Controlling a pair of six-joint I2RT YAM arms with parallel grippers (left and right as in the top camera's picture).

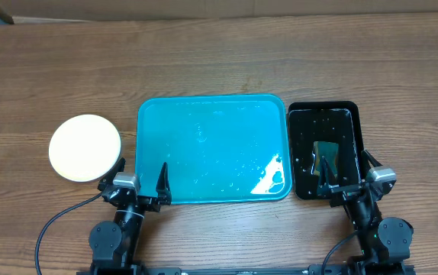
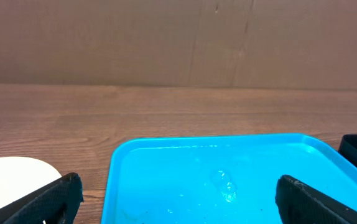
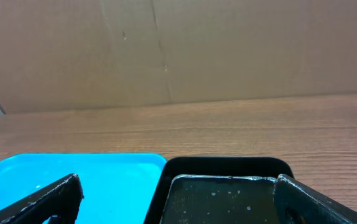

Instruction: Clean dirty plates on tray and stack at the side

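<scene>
The teal tray [image 1: 211,149] lies at the table's middle, wet, with water drops and nothing on it; it also shows in the left wrist view [image 2: 216,168] and the right wrist view [image 3: 73,168]. A round pale plate [image 1: 85,147] sits on the table left of the tray, its top face free of smears. I cannot tell if other plates lie under it. Its edge shows in the left wrist view [image 2: 10,174]. My left gripper [image 1: 143,179] [image 2: 178,196] is open and empty over the tray's near left corner. My right gripper [image 1: 346,172] [image 3: 178,196] is open and empty over the black tray.
A narrower black tray [image 1: 341,114] [image 3: 228,168] stands right of the teal tray, wet, with a dark sponge [image 1: 326,151] in it. A brown cardboard wall stands behind the wooden table [image 1: 204,53].
</scene>
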